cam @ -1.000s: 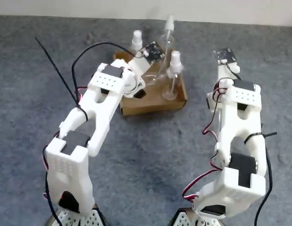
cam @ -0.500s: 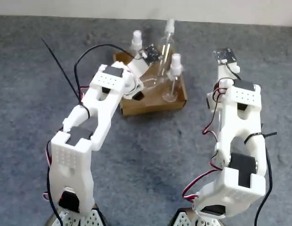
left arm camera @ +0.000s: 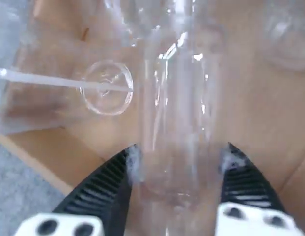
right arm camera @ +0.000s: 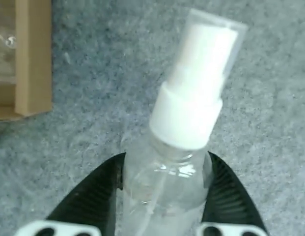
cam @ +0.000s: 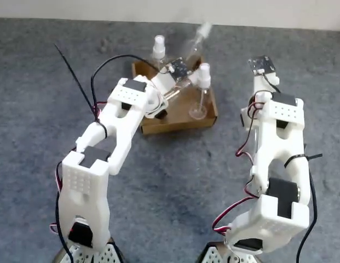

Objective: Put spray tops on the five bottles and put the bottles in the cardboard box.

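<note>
Boxing: my left hand [left arm camera: 179,152] is closing around a tilted bottle [left arm camera: 177,93] over the cardboard box [cam: 175,125].
Next I should stand it inside; my right hand [right arm camera: 164,169] clasps a capped bottle [right arm camera: 191,113].

Left white arm [cam: 123,120] extended forward, its black-padded left gripper [left arm camera: 179,152] closing on both sides of a tilted clear plastic bottle [left arm camera: 177,98]. Right white arm [cam: 279,131] folded upright, right gripper [right arm camera: 164,162] closed on a clear spray-topped bottle [right arm camera: 186,123].

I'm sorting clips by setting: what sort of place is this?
Probably a small robotics lab bench: two white desktop arms on a grey carpet-like tabletop, with a cardboard box of spray bottles.
</note>
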Available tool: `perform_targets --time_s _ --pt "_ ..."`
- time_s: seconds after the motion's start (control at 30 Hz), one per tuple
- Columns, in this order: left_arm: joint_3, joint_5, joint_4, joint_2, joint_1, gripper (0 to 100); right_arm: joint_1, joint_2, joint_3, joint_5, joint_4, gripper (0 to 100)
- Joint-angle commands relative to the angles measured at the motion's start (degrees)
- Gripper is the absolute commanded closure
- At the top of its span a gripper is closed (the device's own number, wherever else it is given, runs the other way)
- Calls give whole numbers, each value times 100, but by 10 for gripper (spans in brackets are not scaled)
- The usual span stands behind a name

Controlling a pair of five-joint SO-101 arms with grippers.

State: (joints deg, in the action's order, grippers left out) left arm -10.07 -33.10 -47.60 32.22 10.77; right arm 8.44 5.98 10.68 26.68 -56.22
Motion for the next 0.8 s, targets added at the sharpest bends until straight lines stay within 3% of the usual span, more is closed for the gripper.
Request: perform_targets --time_s 0.0,0.77 --pt "-154 0 -9 -110 -57 853 -84 -48 -40 -44 92 856" --pt "664 26 -97 -1411 -13 919 -92 -57 -57 -44 48 856"
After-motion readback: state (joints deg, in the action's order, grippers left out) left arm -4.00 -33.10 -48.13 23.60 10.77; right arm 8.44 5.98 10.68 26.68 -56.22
